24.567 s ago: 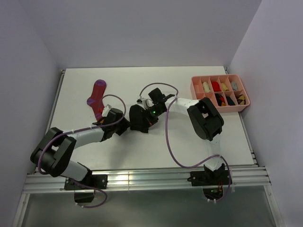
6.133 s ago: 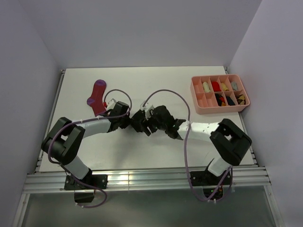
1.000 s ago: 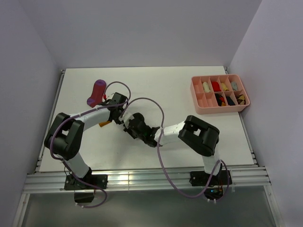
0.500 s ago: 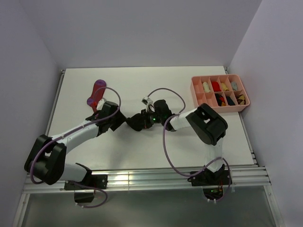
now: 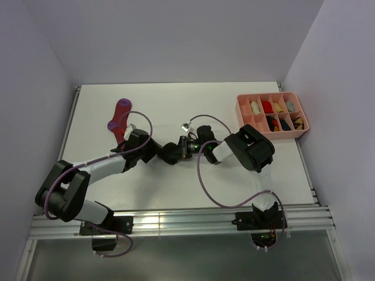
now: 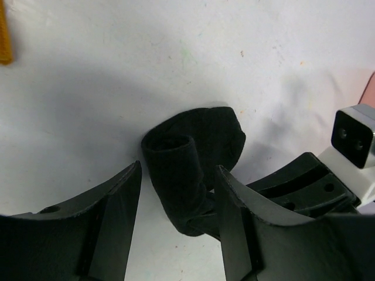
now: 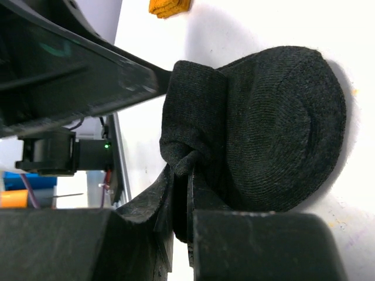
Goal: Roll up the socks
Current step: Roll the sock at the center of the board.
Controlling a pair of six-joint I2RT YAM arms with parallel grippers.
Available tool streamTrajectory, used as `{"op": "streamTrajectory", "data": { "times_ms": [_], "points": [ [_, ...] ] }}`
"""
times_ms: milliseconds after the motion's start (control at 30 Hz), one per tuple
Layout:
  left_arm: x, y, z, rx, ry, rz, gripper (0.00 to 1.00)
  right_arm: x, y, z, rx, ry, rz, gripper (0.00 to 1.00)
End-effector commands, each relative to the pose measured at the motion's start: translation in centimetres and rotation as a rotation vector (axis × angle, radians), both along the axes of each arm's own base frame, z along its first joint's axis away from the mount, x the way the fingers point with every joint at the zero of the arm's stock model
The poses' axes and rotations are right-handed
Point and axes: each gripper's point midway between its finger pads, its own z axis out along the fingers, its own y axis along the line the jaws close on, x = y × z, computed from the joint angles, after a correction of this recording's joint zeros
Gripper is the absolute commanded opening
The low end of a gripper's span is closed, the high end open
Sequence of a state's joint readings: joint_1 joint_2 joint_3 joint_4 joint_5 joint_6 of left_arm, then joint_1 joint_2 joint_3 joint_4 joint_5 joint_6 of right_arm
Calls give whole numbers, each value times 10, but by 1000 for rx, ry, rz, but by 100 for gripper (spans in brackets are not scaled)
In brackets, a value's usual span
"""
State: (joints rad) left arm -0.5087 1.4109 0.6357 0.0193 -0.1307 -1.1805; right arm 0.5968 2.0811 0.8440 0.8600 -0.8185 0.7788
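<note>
"So, where is the sock?"

"Past the long red-and-purple cloth sock (image 5: 120,114), the left gripper (image 6: 179,175) holds its fingers apart, one on each side of the small black rolled cloth sock (image 6: 190,146). It lies on the flat white table (image 5: 176,99). The right gripper (image 7: 183,175) pinches one fold."

"How should it be held?"

"It looks soft and light, and maybe loose. Squeeze the thick middle."
</note>
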Motion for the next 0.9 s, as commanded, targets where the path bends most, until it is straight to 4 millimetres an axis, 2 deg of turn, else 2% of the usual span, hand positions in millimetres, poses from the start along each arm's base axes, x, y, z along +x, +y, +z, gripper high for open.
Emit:
{"op": "streamTrajectory", "data": {
  "times_ms": [0, 267, 367, 500, 567, 633, 667, 733, 767, 800, 867],
  "points": [
    [6, -16, 0, -50, -18, -23, 57, -9, -7, -21, -26, 94, -4, 0],
    [0, -17, -17, -18, 16, -36, 55, -4, -16, -29, -33, 137, -44, 0],
    [-2, -17, -24, 7, 34, -39, 49, -2, -16, -30, -45, 132, -50, 0],
    [-1, -19, -34, 50, 63, -54, 34, 2, -19, -29, -99, 84, -57, 4],
    [-3, -19, -39, 78, 87, -73, 28, 6, -23, -25, -148, 26, -66, 12],
    [-1, -22, -41, 93, 98, -83, 15, 8, -26, -23, -186, -40, -64, 20],
    [3, -23, -40, 102, 91, -87, 7, 8, -29, -19, -217, -59, -79, 29],
    [-2, -20, -44, 131, 117, -92, 1, 11, -32, -15, -255, -135, -81, 36],
    [-2, -20, -44, 145, 124, -101, 1, 8, -33, -6, -272, -164, -79, 42],
    [-1, -19, -43, 156, 126, -102, 1, 15, -38, -5, -314, -200, -117, 44],
    [0, -18, -42, 182, 134, -116, 0, 17, -45, -2, -389, -284, -125, 48]
  ]
}}
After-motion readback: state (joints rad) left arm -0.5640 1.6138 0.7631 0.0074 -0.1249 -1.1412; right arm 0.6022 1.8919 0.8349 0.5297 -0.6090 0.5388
